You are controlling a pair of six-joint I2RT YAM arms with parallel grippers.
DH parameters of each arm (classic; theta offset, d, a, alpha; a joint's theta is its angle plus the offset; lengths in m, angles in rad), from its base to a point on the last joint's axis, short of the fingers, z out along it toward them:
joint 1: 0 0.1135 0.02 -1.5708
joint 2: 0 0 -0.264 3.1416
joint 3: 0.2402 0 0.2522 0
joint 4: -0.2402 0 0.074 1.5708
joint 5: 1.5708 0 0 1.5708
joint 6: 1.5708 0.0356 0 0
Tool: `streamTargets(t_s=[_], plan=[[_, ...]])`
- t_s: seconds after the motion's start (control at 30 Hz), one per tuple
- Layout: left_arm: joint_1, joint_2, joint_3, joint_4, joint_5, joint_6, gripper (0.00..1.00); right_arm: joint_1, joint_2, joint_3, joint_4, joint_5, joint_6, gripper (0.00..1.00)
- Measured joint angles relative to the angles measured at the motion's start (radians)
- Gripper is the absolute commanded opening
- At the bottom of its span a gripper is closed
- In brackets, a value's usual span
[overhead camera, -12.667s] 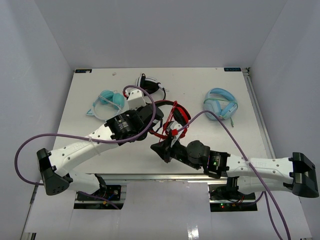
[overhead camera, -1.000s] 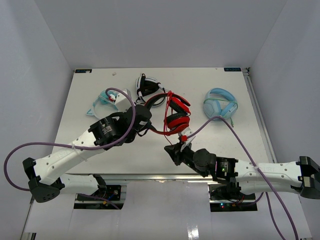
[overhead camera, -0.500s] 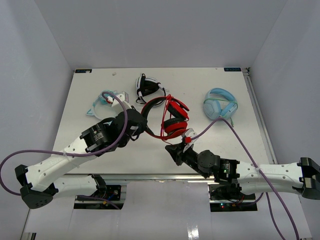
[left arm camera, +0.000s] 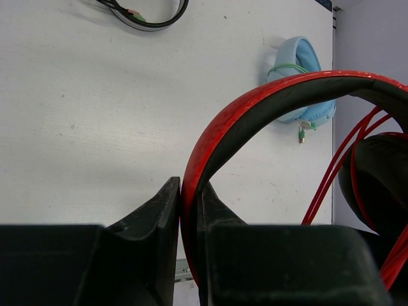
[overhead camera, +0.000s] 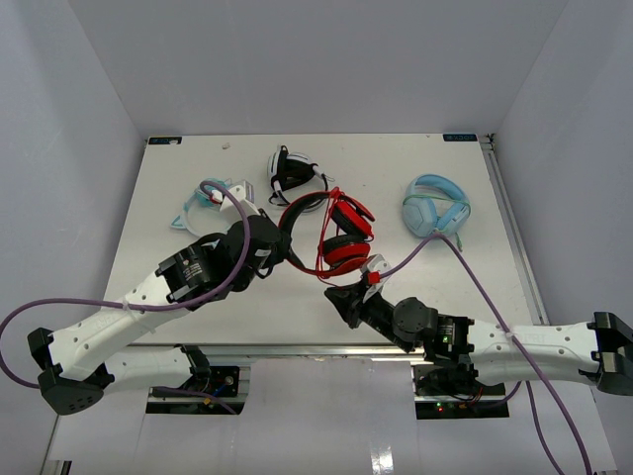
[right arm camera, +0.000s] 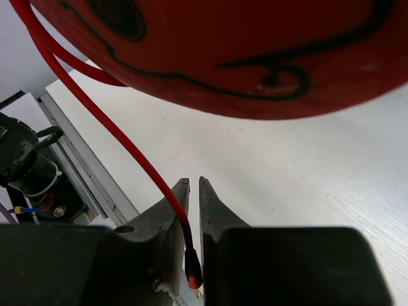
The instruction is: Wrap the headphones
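Centrally above the counter (overhead camera: 287, 312), the headphones (overhead camera: 346, 230) are seen between the two end effectors, the red headband (left arm camera: 255, 105) arched to the left and the ear cups side by side at the right. The left end effector (overhead camera: 285, 240) is set at the headphones' left side, on the headband. In the left wrist view its jaws are pressed together on the band, which is gripped edge-on between the fingers (left arm camera: 153, 210). The right end effector (overhead camera: 366, 275) is placed just at the headphones' near side, under the nearer ear cup (right arm camera: 255, 51), which fills the top of the right wrist view. Its jaws are drawn almost together, with only a thin slit left. The cable (right arm camera: 121, 140) hangs across the left finger, and the plug (right arm camera: 194, 277) is lodged low between the fingers. From there the cable is led up and to the left, past the cup. The cups are lifted off the counter.
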Motion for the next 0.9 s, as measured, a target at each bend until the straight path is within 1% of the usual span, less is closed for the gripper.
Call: streamTargets(t_s=[0.03, 0.17, 0.23, 0.53, 0.63, 0.9], plan=[[0.000, 0.000, 0.000, 0.000, -0.001, 0.001, 0.00, 0.000, 0.002, 0.000, 0.005, -0.004, -0.001, 0.08], [0.000, 0.003, 0.002, -0.013, -0.018, -0.008, 0.00, 0.000, 0.013, 0.000, 0.020, -0.024, -0.006, 0.08], [0.000, 0.020, 0.019, -0.039, -0.029, -0.016, 0.00, 0.000, 0.019, -0.003, 0.029, -0.038, -0.008, 0.14], [0.001, 0.064, 0.038, -0.053, -0.028, -0.019, 0.00, 0.000, 0.037, -0.027, 0.038, -0.062, -0.013, 0.22], [0.001, 0.064, 0.038, -0.053, -0.028, -0.019, 0.00, 0.000, 0.037, -0.032, 0.037, -0.064, -0.014, 0.29], [0.001, 0.067, 0.038, -0.049, -0.026, -0.020, 0.00, 0.000, 0.021, -0.050, 0.040, -0.073, -0.014, 0.29]])
